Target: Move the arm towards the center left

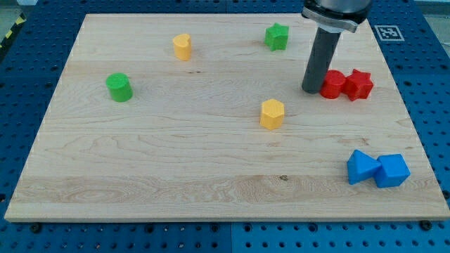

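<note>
My tip (311, 90) rests on the wooden board (176, 161) at the view's upper right, touching or just left of a red cylinder (332, 83). A red star block (358, 84) sits against the cylinder's right side. A yellow hexagonal block (272, 113) lies below and left of the tip. A green cylinder (119, 87) stands at the view's centre left. A yellow block (182, 46) is at the upper left-centre. A green star block (277, 36) is near the top edge, up and left of the tip.
Two blue blocks sit together at the lower right: a triangular one (361, 167) and a cube (392, 171). The board lies on a blue perforated table (422, 84). A fiducial tag (387, 31) is at the upper right.
</note>
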Tool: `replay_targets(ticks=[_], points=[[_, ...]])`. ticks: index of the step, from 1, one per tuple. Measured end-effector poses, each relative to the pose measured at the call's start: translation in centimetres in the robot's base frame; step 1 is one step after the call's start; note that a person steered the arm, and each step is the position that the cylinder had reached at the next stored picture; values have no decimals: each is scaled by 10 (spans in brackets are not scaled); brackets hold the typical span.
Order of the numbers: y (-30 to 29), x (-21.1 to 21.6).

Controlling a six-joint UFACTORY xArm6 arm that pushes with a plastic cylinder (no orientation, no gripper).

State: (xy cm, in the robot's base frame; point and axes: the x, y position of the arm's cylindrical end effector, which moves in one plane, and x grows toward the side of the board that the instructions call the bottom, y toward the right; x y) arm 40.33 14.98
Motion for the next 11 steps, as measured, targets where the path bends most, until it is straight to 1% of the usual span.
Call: replay_targets(ticks=[2, 4, 5, 6, 7, 8, 9, 10, 11], points=[[1, 0], [-105, 0], [-173, 0], [-221, 0], [-221, 1], [-237, 33], [-295, 62], [-387, 69], [-451, 41]])
